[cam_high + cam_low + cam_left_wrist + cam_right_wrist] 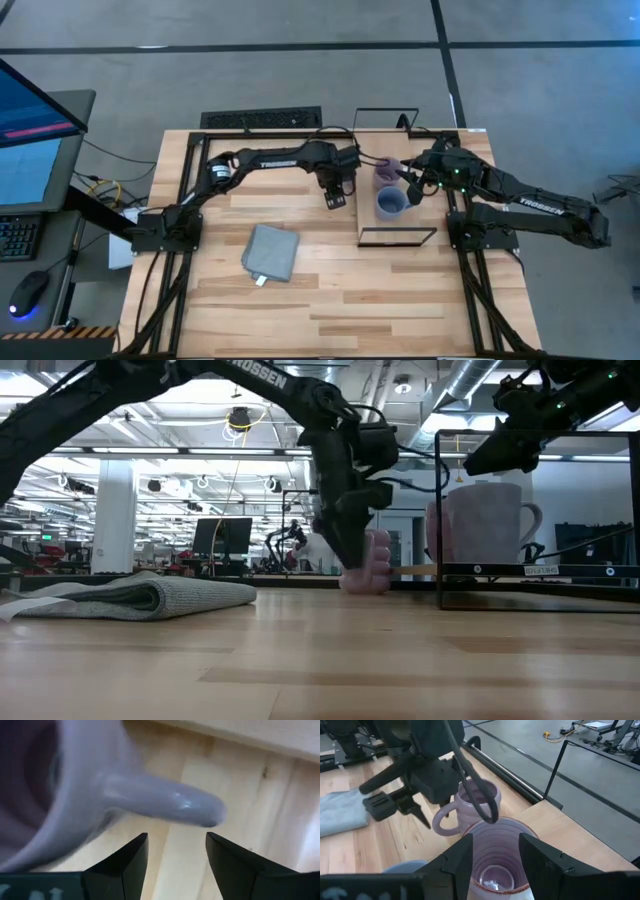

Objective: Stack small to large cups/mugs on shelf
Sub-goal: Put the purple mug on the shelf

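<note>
A grey floor [300, 75] crossed by dark lines surrounds the wooden table [330, 300]. To one side stand a lit monitor [30, 150], a keyboard [15, 238] and a mouse [28, 292]. Beyond the table, a bright open room shows white columns [115, 515], ceiling ducts [470, 385] and more screens [222, 538].

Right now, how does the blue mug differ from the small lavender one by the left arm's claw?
The blue mug is blue-grey and looks wider; the small lavender mug is pale purple. The open left gripper faces the lavender mug's handle; the blue mug stands free. Both stand upright.
</note>
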Action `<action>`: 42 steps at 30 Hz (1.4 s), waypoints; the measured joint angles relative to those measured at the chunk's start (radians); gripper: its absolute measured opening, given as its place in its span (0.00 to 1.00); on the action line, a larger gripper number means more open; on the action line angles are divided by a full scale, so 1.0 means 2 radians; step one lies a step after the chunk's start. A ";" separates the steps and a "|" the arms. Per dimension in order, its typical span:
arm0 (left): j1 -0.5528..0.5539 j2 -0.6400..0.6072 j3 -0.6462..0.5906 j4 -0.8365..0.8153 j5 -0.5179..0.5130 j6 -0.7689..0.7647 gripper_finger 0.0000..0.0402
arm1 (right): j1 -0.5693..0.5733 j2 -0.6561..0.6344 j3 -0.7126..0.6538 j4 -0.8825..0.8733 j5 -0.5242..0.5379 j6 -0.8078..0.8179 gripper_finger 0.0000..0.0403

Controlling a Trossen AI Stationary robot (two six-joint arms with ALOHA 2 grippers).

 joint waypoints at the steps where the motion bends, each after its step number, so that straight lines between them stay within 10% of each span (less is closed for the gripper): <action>1: 0.000 0.007 0.003 0.004 0.006 0.003 0.47 | 0.000 0.000 0.000 0.000 0.000 0.000 0.45; 42: 0.022 0.014 0.019 0.135 -0.061 0.027 0.47 | 0.000 0.000 0.000 -0.011 0.000 -0.004 0.45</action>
